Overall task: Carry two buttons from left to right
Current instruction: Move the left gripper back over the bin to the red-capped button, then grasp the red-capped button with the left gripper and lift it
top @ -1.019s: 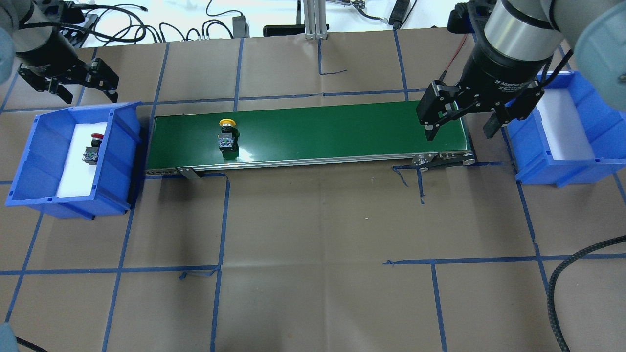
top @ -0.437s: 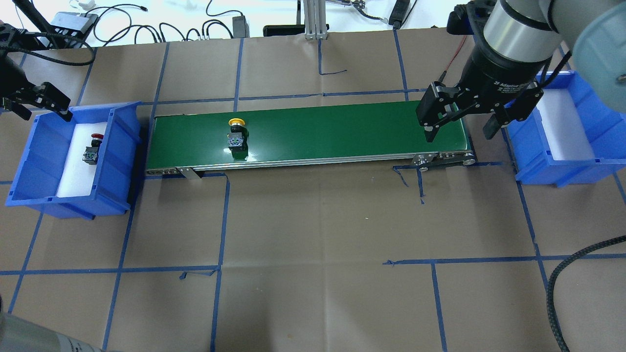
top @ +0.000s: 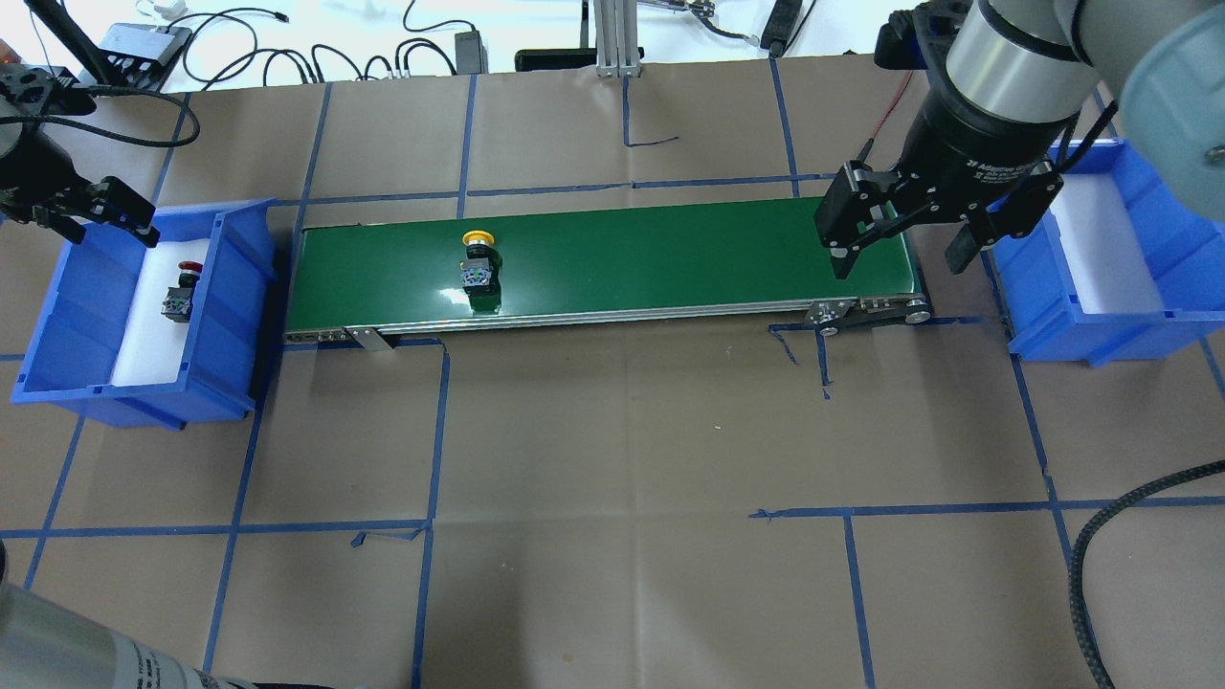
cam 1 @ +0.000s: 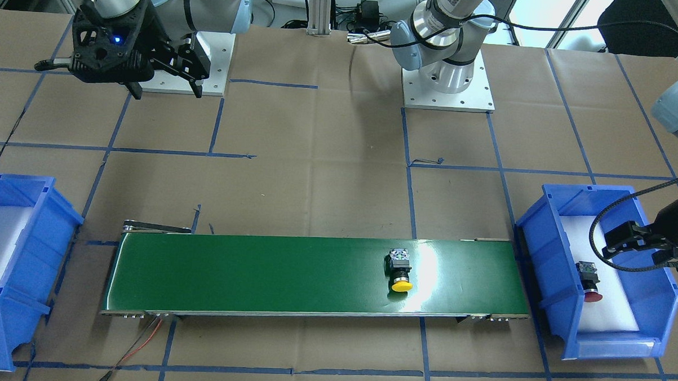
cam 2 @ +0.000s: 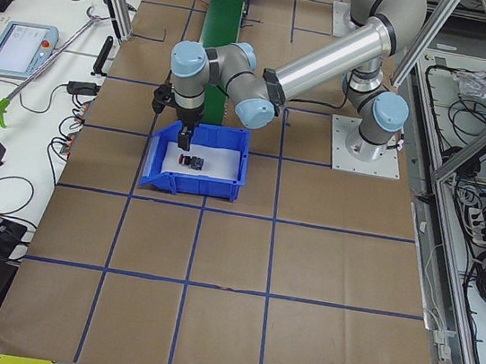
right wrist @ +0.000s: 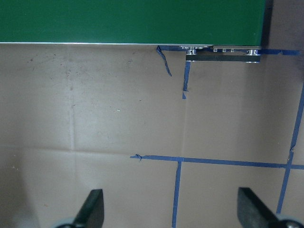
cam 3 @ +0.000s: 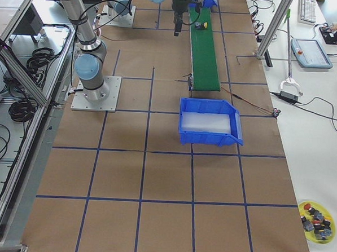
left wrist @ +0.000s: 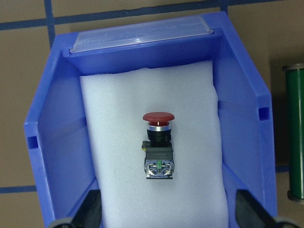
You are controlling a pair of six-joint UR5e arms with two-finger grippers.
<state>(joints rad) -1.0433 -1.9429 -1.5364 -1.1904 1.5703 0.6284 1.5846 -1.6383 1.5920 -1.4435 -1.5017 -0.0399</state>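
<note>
Plainly wide-open, empty jaws on left gripper and right gripper.

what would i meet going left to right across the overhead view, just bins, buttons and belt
left blue bin holding the red button → yellow button on the green belt → right blue bin
</note>
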